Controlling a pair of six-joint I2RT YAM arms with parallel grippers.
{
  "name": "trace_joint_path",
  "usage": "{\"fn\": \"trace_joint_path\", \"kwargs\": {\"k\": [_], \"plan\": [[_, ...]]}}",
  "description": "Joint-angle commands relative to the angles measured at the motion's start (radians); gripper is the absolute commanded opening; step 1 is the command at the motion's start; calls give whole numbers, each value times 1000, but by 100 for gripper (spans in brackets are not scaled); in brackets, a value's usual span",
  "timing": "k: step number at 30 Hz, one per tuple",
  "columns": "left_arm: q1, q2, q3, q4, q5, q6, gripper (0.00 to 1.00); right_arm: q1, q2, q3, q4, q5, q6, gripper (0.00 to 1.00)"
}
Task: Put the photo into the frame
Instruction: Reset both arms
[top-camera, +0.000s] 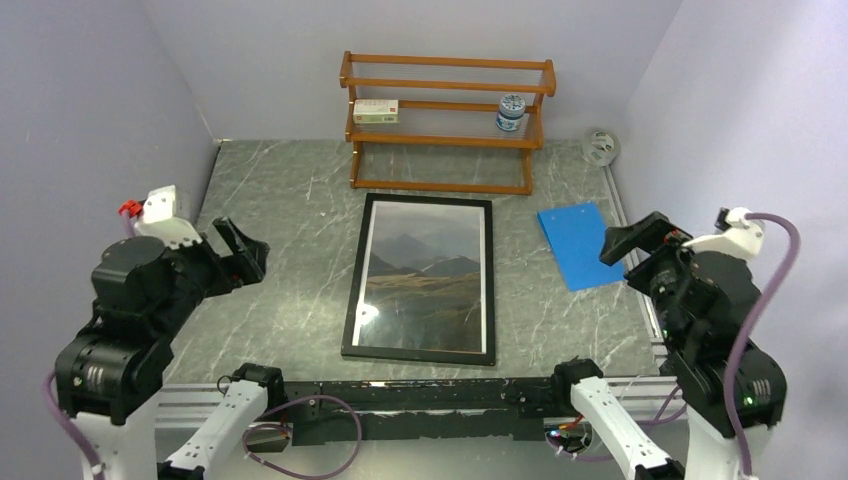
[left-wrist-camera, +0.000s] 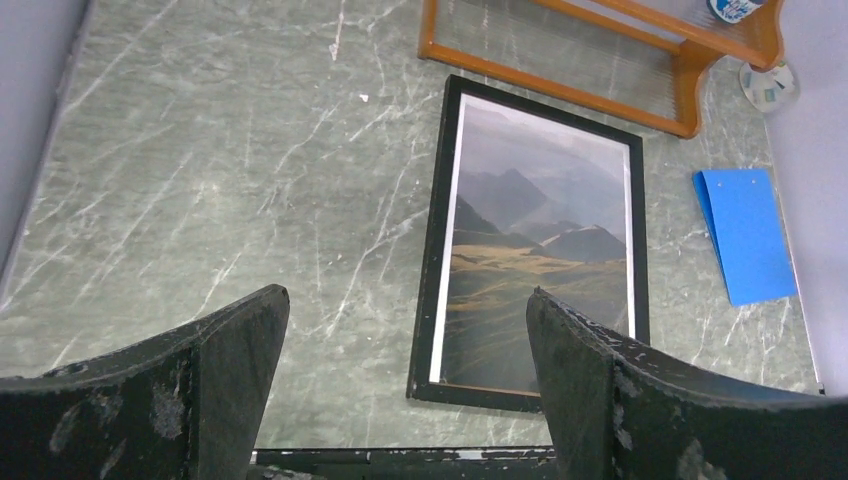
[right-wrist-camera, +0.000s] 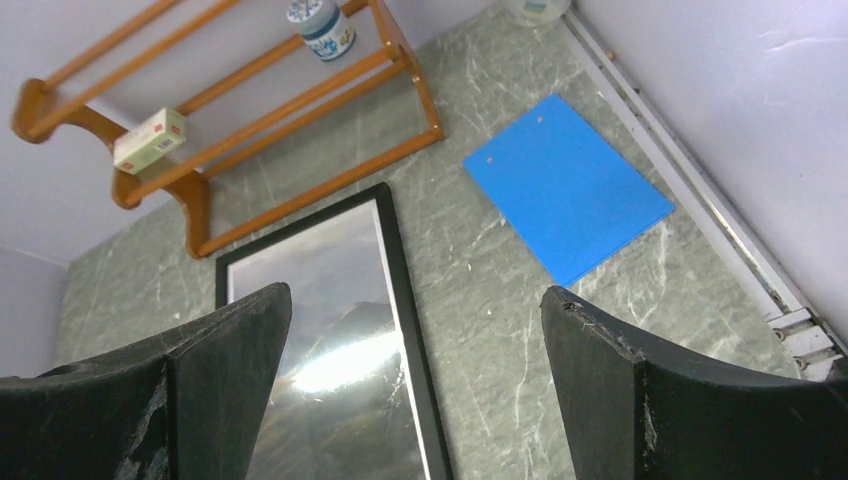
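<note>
The black frame (top-camera: 350, 290) lies flat, front up, in the middle of the table. The mountain landscape photo (top-camera: 425, 275) shows inside it behind the glass. Frame (left-wrist-camera: 436, 290) and photo (left-wrist-camera: 540, 250) also show in the left wrist view, and the frame (right-wrist-camera: 400, 270) with glare on the photo (right-wrist-camera: 330, 340) shows in the right wrist view. My left gripper (top-camera: 240, 255) is open and empty, raised to the left of the frame. My right gripper (top-camera: 630, 240) is open and empty, raised to the right above the blue sheet's edge.
A wooden shelf rack (top-camera: 445, 125) stands at the back holding a small box (top-camera: 375, 111) and a jar (top-camera: 511, 112). A blue sheet (top-camera: 578, 243) lies right of the frame. A tape roll (top-camera: 600, 146) sits in the back right corner. Pale lavender walls enclose the table.
</note>
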Motion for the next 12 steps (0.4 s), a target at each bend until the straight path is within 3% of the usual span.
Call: {"fn": "trace_joint_path", "kwargs": {"k": [1, 12], "plan": [[-1, -33, 95, -96, -29, 37, 94, -2, -18, 93, -95, 21, -21, 99], [-1, -47, 127, -150, -42, 37, 94, -3, -27, 106, -107, -1, -14, 99]]}}
